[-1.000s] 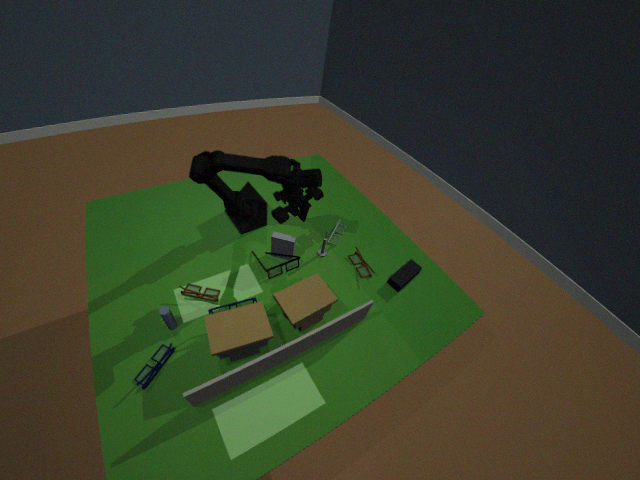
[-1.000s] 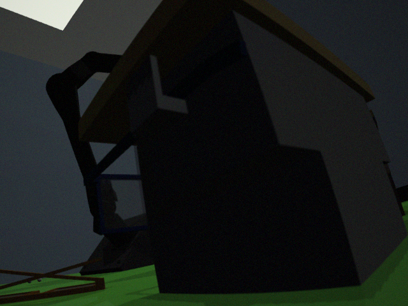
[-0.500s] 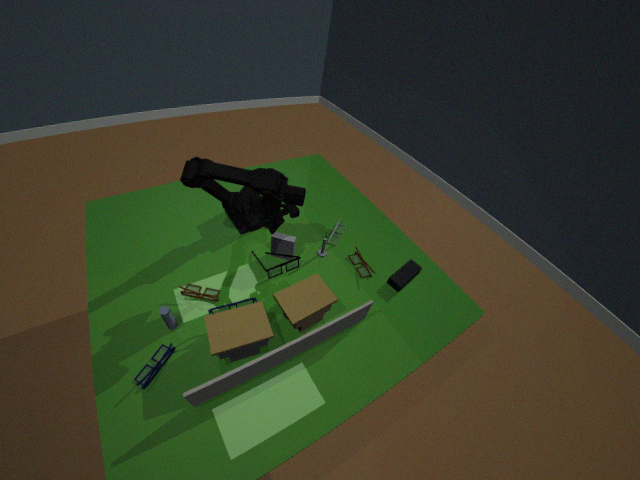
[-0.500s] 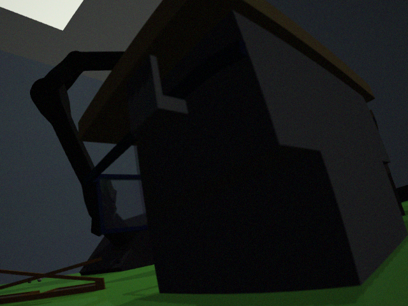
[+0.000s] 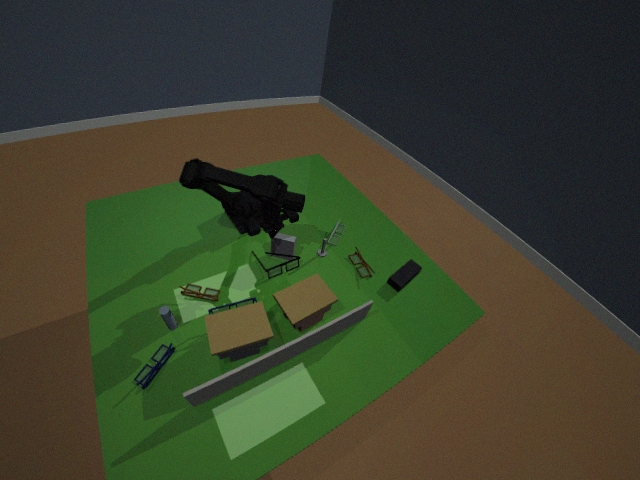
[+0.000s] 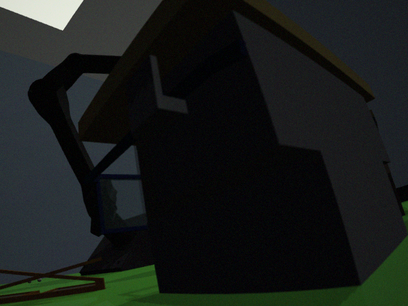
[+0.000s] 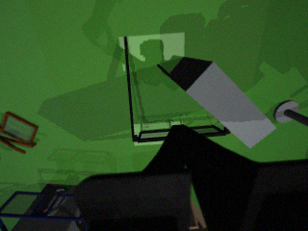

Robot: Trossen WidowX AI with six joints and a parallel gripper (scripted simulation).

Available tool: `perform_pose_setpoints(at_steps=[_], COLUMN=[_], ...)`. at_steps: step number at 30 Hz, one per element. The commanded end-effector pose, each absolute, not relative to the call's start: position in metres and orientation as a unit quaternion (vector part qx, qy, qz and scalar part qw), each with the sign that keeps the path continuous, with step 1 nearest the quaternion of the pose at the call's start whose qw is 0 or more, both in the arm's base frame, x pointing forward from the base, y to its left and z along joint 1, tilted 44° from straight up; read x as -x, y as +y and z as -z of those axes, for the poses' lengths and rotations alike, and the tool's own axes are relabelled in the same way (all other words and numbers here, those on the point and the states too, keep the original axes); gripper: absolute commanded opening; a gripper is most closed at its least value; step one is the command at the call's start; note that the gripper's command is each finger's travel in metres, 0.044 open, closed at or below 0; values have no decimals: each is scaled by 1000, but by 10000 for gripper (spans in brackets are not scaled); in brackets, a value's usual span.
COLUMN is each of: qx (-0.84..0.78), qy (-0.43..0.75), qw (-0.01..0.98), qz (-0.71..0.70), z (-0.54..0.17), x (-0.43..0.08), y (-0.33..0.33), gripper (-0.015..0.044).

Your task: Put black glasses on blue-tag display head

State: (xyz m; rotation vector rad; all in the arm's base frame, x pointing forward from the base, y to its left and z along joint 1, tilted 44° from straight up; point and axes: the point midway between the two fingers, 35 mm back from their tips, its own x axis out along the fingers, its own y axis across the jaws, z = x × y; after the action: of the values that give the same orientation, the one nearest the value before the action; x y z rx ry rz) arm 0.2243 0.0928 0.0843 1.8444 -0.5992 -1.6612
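your arm (image 5: 227, 180) (image 6: 65, 131): folded back over the green mat (image 5: 206, 248) (image 6: 138, 276) (image 7: 72, 58), its elbow raised and its wrist bent down toward the grey block (image 5: 283, 244) (image 7: 228, 103). your gripper (image 5: 273, 233) (image 7: 177, 130): fingertips together, nothing between them, above the mat near that block. your black glasses (image 5: 280, 268) (image 7: 134, 96): one pair, temples spread, off both display heads, beside the grey block, one temple reaching toward it.
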Motion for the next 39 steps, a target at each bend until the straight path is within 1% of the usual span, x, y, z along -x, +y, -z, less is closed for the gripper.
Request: perform_pose_setpoints(at_steps=[1, 21, 39], qx=[-690, -690, -690], qy=[-225, -227, -226], qw=[293, 294, 293], qz=[622, 622, 622], z=[-79, -57, -50], x=[-225, -227, -227], y=[87, 64, 72], gripper=[0, 0, 0])
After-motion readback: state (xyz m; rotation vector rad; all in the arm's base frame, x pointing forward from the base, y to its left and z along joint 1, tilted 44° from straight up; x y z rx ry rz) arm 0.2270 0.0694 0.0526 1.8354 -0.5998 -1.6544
